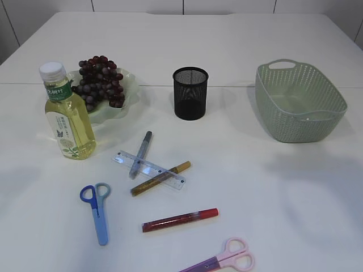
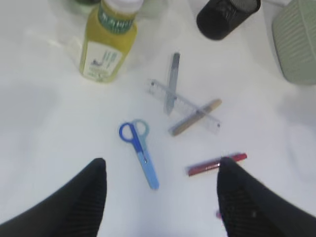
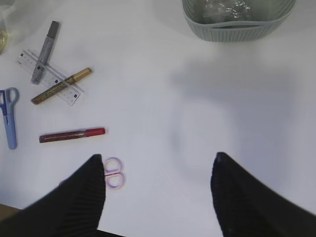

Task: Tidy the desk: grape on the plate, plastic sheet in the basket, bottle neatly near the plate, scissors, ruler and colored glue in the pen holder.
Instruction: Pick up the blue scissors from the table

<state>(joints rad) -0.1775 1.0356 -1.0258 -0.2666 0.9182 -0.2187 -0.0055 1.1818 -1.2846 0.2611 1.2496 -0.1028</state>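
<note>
White tabletop (image 1: 295, 192) runs bare across the right half in front of the basket (image 1: 299, 102), which sits near the right side with something clear and crinkled lying inside it. The grapes (image 1: 100, 80) lie on the plate (image 1: 122, 107) at back left, and the bottle (image 1: 67, 113) stands upright just in front, touching or nearly touching the plate's rim. The mesh holder (image 1: 190, 93) stands alone at back centre with open table all round it. In the middle the ruler (image 1: 148, 169) lies flat with the silver glue (image 1: 140, 154) and gold glue (image 1: 160, 178) crossed under it. The red glue (image 1: 180, 220) lies apart nearer the front. The blue scissors (image 1: 97, 211) lie at front left with room on every side. The pink scissors (image 1: 227, 260) sit at the front edge of the exterior view, partly cut off. The left gripper (image 2: 160, 197) hangs above the blue scissors, fingers spread wide and empty. The right gripper (image 3: 158, 192) hangs over bare table beside the pink scissors, also spread wide, holding nothing.
</note>
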